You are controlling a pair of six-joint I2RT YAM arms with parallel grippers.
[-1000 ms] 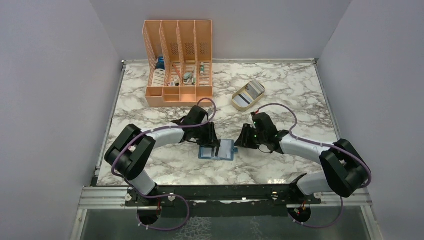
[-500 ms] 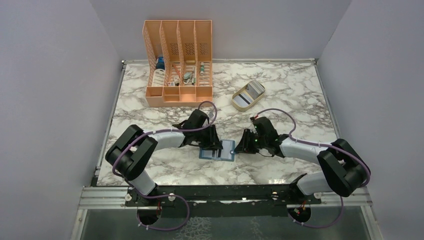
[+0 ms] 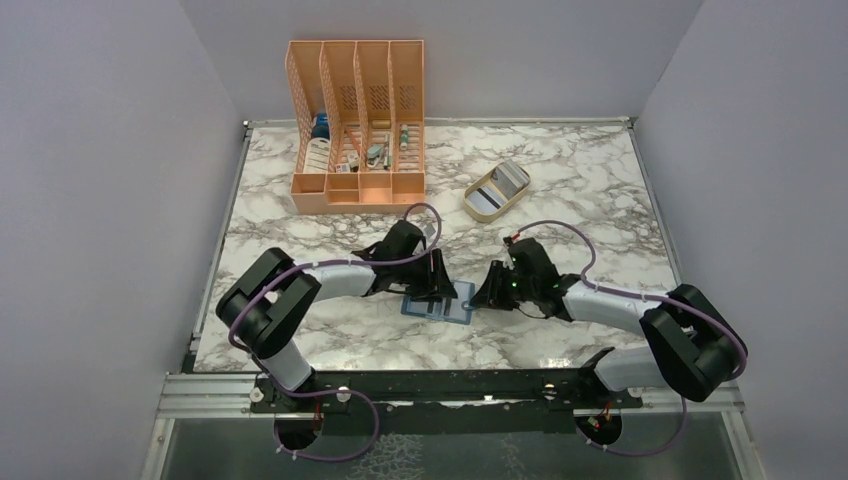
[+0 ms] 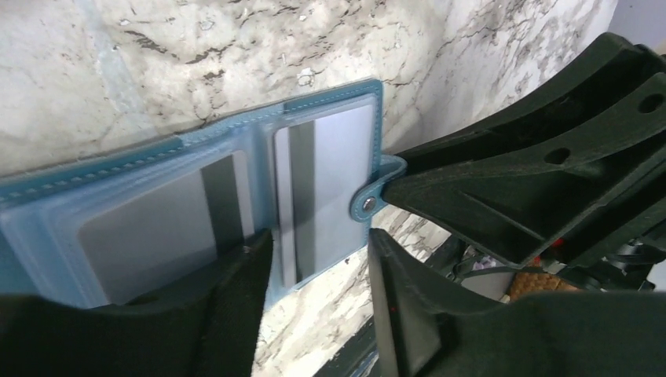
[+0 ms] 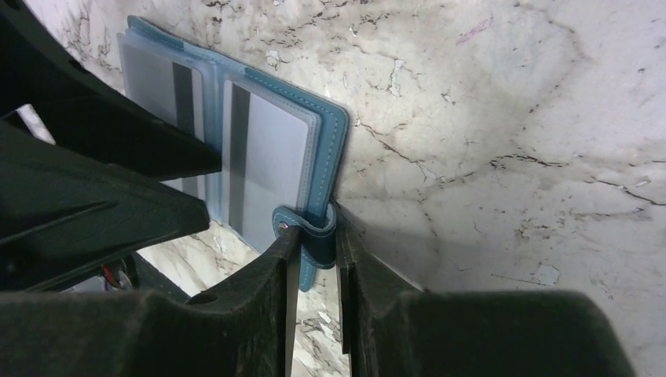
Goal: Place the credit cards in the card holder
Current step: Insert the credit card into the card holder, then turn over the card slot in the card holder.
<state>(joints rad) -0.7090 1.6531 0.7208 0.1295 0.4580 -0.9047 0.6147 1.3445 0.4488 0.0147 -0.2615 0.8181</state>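
The teal card holder (image 3: 441, 304) lies open on the marble between both arms. Two grey credit cards with dark stripes sit in its clear slots (image 4: 334, 173) (image 4: 153, 232), which also show in the right wrist view (image 5: 271, 169). My left gripper (image 4: 320, 239) hovers open over the holder's near edge, its left finger (image 4: 236, 306) lying over the left page. My right gripper (image 5: 316, 228) is shut on the holder's strap tab (image 5: 320, 239), whose pale stud (image 4: 368, 204) shows beside the black finger.
An orange slotted file rack (image 3: 358, 125) with small items stands at the back left. A beige oval tray (image 3: 478, 207) holding a flat grey piece sits at the back right. Grey walls close in both sides.
My left gripper has slid right over the holder and its jaws have spread. My right gripper has closed in on the strap tab. The holder has shifted slightly.
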